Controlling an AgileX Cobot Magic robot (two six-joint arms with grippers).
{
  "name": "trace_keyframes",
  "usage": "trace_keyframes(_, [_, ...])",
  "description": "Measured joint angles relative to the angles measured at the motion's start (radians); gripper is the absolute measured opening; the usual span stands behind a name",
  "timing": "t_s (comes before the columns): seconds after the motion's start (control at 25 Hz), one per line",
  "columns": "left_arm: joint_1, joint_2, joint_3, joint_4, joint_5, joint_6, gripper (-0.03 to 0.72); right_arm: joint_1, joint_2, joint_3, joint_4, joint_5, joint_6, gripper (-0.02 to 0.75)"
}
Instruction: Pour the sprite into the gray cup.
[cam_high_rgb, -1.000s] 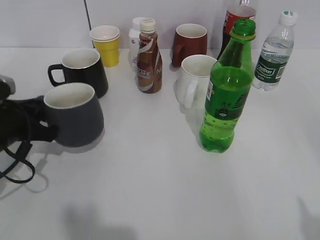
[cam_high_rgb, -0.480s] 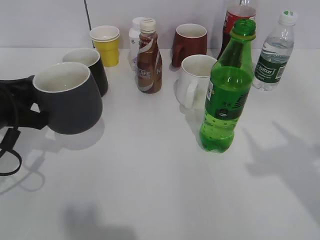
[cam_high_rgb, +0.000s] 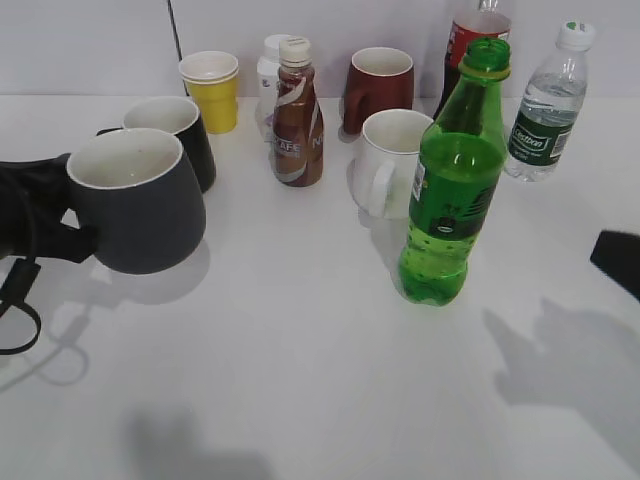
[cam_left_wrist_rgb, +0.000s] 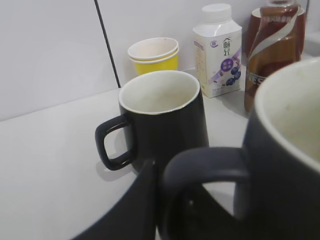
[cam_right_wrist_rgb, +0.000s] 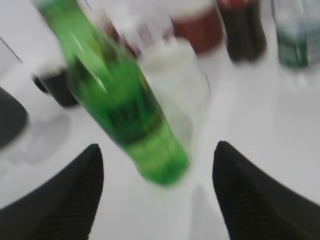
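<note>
The left hand (cam_high_rgb: 35, 225) grips the gray cup (cam_high_rgb: 135, 200) by its handle, off the counter (cam_high_rgb: 300, 350). The right hand (cam_right_wrist_rgb: 157, 195) hangs spread open, near the upright sprite (cam_high_rgb: 455, 180).

The near half of the table (cam_high_rgb: 320, 400) lies bare. To the right of the sprite (cam_high_rgb: 452, 180) the way is open, up to the water bottle (cam_high_rgb: 545, 105) far right. On its left, just behind, stands the white mug (cam_high_rgb: 390, 162) (nearly touching), the cola bottle (cam_high_rgb: 475, 30) beyond.
</note>
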Motion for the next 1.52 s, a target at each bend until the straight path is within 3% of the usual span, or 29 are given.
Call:
trace_keyframes(0.28, [0.0,0.0,0.0,0.003,0.014,0.0,0.051,0.0,-0.002,0.031,0.046,0.002,-0.046,0.491])
trace_keyframes(0.64, [0.0,0.0,0.0,0.01,0.018,0.0,0.051,0.015,-0.002,-0.042,0.041,0.147,-0.059,0.468])
trace_keyframes(0.84, [0.0,0.0,0.0,0.016,0.018,0.0,0.051,0.099,0.007,-0.233,-0.122,0.179,-0.042,0.468])
trace_keyframes(1.0, [0.0,0.0,0.0,0.057,0.018,0.0,0.051,0.229,0.086,-0.319,-0.297,0.15,0.088,0.468])
trace_keyframes(1.12, [0.0,0.0,0.0,0.063,0.018,0.0,0.05,0.386,0.19,-0.341,-0.352,0.079,0.143,0.468])
trace_keyframes(1.24, [0.0,0.0,0.0,0.063,0.019,0.0,0.05,0.603,0.275,-0.347,-0.414,-0.05,0.202,0.454])
trace_keyframes(1.36, [0.0,0.0,0.0,0.064,0.019,0.0,0.05,0.817,0.363,-0.334,-0.544,-0.234,0.36,0.389])
trace_keyframes(1.52, [0.0,-0.011,0.0,0.063,0.021,0.0,0.05,0.894,0.423,-0.239,-0.519,-0.319,0.479,0.306])
